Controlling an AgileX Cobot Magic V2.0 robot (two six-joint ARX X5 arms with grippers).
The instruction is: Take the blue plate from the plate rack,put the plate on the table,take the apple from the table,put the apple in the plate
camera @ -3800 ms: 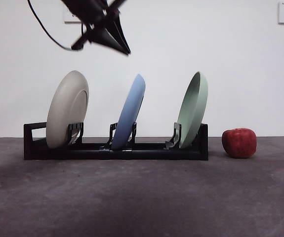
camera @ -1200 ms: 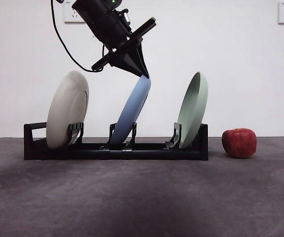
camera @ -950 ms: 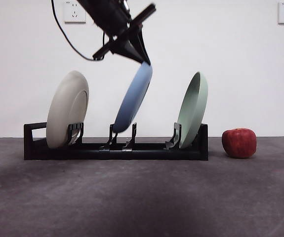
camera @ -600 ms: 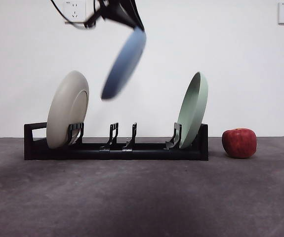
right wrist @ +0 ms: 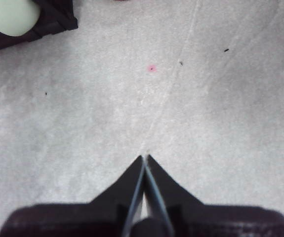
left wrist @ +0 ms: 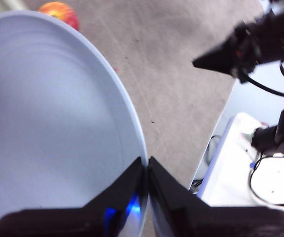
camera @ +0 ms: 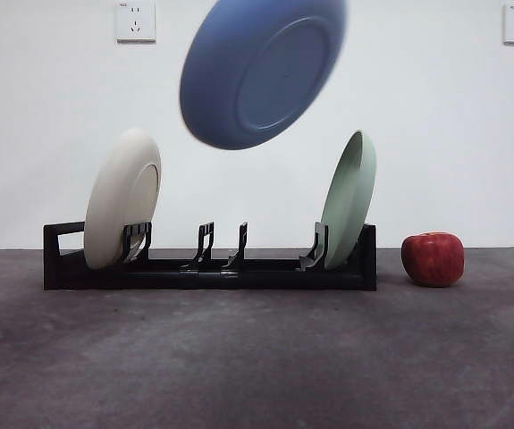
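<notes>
The blue plate (camera: 261, 70) hangs high in the air above the plate rack (camera: 210, 268), tilted with its ringed base facing the front view. My left gripper (left wrist: 146, 165) is shut on the plate's rim (left wrist: 58, 123); the gripper itself is out of the front view. The rack's middle slot is empty. The red apple (camera: 433, 258) rests on the table (camera: 257, 357) to the right of the rack, and shows small in the left wrist view (left wrist: 59, 12). My right gripper (right wrist: 144, 159) is shut and empty above bare table.
A cream-white plate (camera: 122, 197) stands at the rack's left end and a pale green plate (camera: 349, 198) at its right end; the green plate's edge shows in the right wrist view (right wrist: 11, 16). The other arm (left wrist: 250, 44) shows in the left wrist view.
The blue plate has been lifted out of the rack's middle slot, risen higher and swung so its base faces the camera. The arm has left the front view.
</notes>
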